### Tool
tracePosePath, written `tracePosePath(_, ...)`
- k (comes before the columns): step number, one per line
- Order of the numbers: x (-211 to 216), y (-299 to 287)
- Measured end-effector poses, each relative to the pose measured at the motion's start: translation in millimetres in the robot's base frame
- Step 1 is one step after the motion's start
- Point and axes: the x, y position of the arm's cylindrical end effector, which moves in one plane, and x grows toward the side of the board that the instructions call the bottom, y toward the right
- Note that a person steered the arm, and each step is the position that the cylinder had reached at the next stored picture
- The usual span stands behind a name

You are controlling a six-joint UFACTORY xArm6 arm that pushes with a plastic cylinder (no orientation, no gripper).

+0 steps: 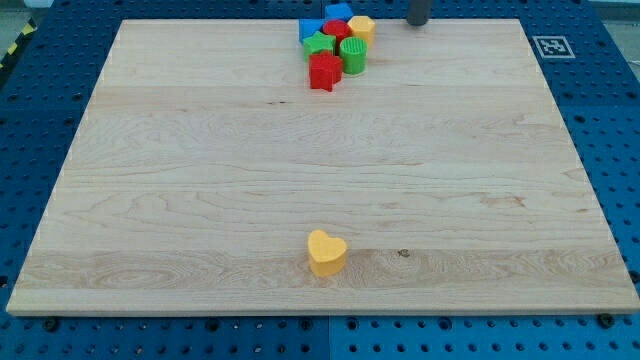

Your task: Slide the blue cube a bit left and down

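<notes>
The blue cube [338, 11] sits at the top edge of the wooden board [200, 180], at the back of a tight cluster of several blocks. Around it are a blue triangular block [310, 29], a red round block [337, 30], a yellow block [362, 26], a green star [319, 45], a green cylinder [354, 55] and a red star [324, 72]. My tip [418, 23] is at the view's top, to the right of the cluster, apart from the yellow block and touching no block.
A yellow heart [326, 252] lies alone near the board's bottom edge, at the middle. A blue pegboard [40, 120] surrounds the board. A marker tag [552, 46] sits off the top right corner.
</notes>
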Motion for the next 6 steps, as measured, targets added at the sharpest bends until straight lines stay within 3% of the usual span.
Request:
tracePosePath(2, 1, -95)
tracePosePath(6, 2, -152)
